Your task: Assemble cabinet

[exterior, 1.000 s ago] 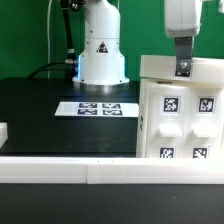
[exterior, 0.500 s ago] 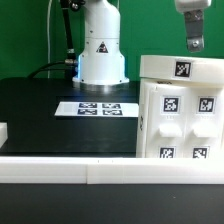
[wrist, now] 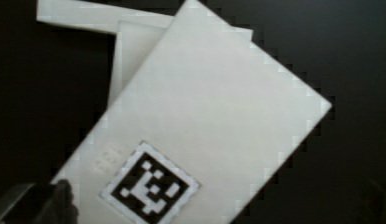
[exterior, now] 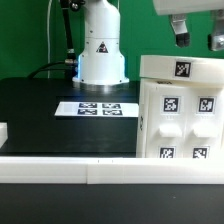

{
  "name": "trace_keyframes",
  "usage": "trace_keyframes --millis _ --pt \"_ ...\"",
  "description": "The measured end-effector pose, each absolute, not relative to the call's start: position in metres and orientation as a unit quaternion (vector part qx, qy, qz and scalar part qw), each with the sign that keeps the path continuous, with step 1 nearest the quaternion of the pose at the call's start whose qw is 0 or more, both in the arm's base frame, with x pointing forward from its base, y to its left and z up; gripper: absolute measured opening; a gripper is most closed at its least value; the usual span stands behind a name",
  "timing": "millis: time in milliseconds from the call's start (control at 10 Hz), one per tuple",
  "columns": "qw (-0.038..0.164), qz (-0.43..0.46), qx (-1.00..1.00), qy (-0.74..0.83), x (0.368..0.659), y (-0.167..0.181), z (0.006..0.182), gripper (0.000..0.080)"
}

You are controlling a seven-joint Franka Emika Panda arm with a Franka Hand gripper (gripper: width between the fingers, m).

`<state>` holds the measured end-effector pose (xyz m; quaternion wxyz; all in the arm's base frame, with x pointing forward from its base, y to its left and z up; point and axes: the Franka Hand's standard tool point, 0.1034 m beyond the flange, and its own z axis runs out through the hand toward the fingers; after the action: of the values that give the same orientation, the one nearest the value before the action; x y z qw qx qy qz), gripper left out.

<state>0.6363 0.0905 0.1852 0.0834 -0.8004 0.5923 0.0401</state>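
Note:
The cabinet (exterior: 180, 115) is a large white box at the exterior view's right. Its front has raised panels with black-and-white tags, and one tag sits on its flat top (exterior: 183, 68). My gripper (exterior: 197, 36) hangs above the cabinet's top, clear of it, with its two fingers apart and nothing between them. In the wrist view the cabinet's white top (wrist: 208, 110) fills the picture from above with its tag (wrist: 158, 185). One dark fingertip (wrist: 33, 200) shows at the edge.
The marker board (exterior: 97, 108) lies flat on the black table in front of the robot's white base (exterior: 100, 50). A white rail (exterior: 70, 170) runs along the table's front edge. A small white piece (exterior: 3, 130) shows at the left edge.
The gripper has risen from just over the cabinet's top tag to well above it. It has turned, so both fingers now show apart.

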Motion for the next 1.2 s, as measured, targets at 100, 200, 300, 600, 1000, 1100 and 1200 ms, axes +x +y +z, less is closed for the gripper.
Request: trace_keyframes --millis 100,200,300,600,1000,1100,1200 --pt "0.085 0.037 -0.830 0.550 0.637 0.091 0.185 0.0797" --pt "0.088 0.031 -0.873 0.479 0.638 0.090 0.185 0.0797" --pt "0.089 0.027 -0.885 0.455 0.638 0.091 0.186 0.0797" --pt "0.091 0.014 -0.945 0.314 0.638 0.089 0.185 0.0797" --pt "0.075 -0.008 -0.996 0.047 0.636 0.088 0.184 0.0797" --pt "0.071 -0.014 -0.997 -0.007 0.635 0.092 0.183 0.0797" --pt "0.071 -0.023 -0.997 -0.024 0.631 0.096 0.182 0.0797"
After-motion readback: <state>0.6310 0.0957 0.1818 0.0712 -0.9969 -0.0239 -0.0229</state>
